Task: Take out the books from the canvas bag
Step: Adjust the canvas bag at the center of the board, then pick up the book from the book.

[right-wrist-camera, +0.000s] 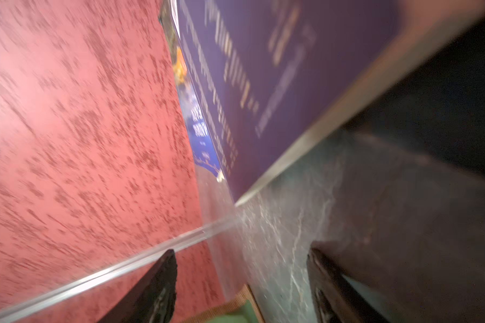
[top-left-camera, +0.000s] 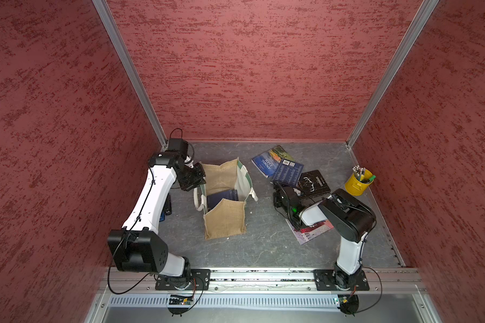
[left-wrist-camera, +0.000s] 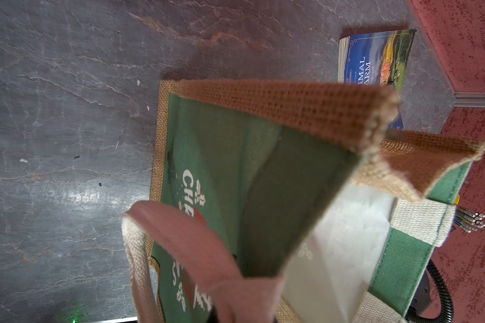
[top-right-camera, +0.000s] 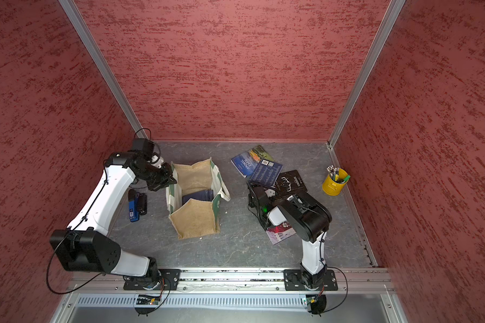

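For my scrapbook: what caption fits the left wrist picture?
Green-printed canvas bag up close, blue Animal Farm book lying on the grey table beyond.

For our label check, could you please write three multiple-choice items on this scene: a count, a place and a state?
1. Books lying outside the canvas bag: A two; B four; C six.
2. The Animal Farm book lies: A inside the bag; B flat on the table, partly under a navy book; C standing on edge.
3. On the right gripper the fingers are: A apart, empty; B shut on a book; C shut on a handle.
Key: 1 B, Animal Farm book, navy book, black book and pink-red book lie out; 2 B, the navy cover overlaps it; 3 A, nothing sits between them.
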`<action>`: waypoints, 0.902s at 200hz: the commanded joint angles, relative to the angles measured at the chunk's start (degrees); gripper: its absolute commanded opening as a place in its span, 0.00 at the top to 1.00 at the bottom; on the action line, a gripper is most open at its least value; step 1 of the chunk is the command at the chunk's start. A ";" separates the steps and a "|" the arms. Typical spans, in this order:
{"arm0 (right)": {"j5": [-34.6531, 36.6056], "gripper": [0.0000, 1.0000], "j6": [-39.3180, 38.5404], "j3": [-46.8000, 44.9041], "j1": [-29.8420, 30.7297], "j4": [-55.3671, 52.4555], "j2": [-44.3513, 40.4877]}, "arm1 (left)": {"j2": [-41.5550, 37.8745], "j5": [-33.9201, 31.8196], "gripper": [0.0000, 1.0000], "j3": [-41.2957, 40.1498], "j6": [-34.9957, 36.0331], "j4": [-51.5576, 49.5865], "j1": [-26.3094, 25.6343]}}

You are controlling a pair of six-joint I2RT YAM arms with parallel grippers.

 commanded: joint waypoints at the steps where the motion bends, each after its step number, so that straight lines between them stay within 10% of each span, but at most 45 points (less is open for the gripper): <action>1: 7.63 0.26 4.88 -2.13 -0.35 7.75 4.02 | 0.50 1.30 1.00 0.01 0.20 0.76 -0.06; 66: 8.29 0.46 0.54 -3.32 -3.54 32.13 17.33 | 1.00 1.41 1.00 0.31 0.20 0.76 -0.46; 100: 6.25 0.82 -2.62 -4.22 -5.23 41.29 21.20 | 1.20 1.56 1.00 0.41 0.45 1.02 -0.96; 180: -6.90 1.00 -14.14 -11.41 -6.43 32.83 3.46 | 0.13 0.56 1.00 1.41 -0.33 1.13 -1.40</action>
